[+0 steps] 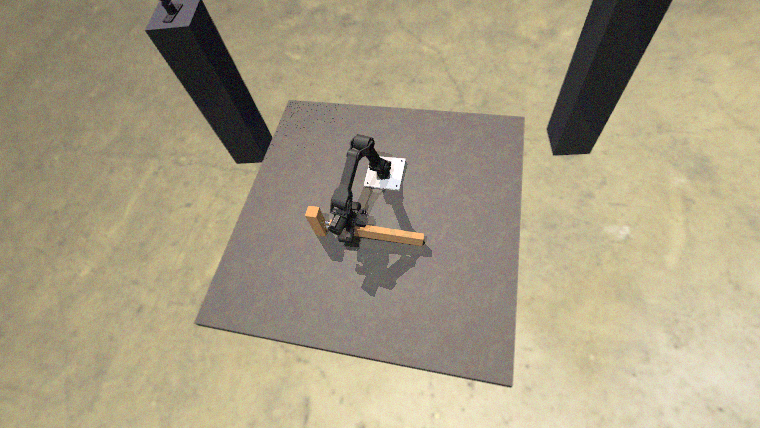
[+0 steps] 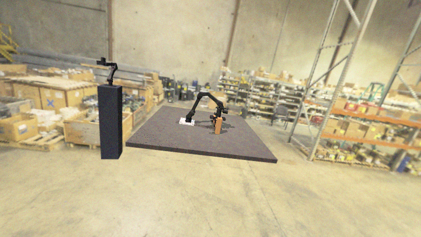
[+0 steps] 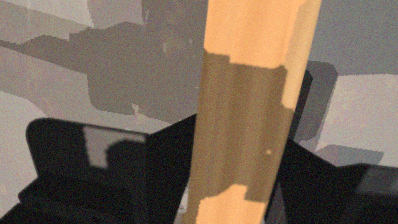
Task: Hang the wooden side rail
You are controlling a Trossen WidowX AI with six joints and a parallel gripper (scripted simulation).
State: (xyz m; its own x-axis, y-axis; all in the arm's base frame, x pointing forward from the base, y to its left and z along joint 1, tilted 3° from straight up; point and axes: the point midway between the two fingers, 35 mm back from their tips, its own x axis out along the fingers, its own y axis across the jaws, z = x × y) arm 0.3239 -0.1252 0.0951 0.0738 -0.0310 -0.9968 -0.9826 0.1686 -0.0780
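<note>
The orange wooden rail (image 1: 390, 235) (image 3: 240, 100) runs left to right in the top view. My gripper (image 1: 348, 233) (image 3: 228, 125) is shut on the rail near its post end, one black finger on each side of the wood in the wrist view. The rail's far end is at the right, low at the table. The orange headboard post (image 1: 317, 221) (image 2: 218, 125) stands upright just left of the gripper in the top view. A bit of metal shows between the post and the gripper, but the hooks, the slot and the pins cannot be made out.
The dark square table top (image 1: 425, 319) (image 2: 188, 141) carries the arm's white base plate (image 1: 394, 183) (image 2: 182, 121) behind the rail. Two tall dark pillars stand beyond the table's left and right sides in the top view. Shadows of arm and rail lie in front of the rail.
</note>
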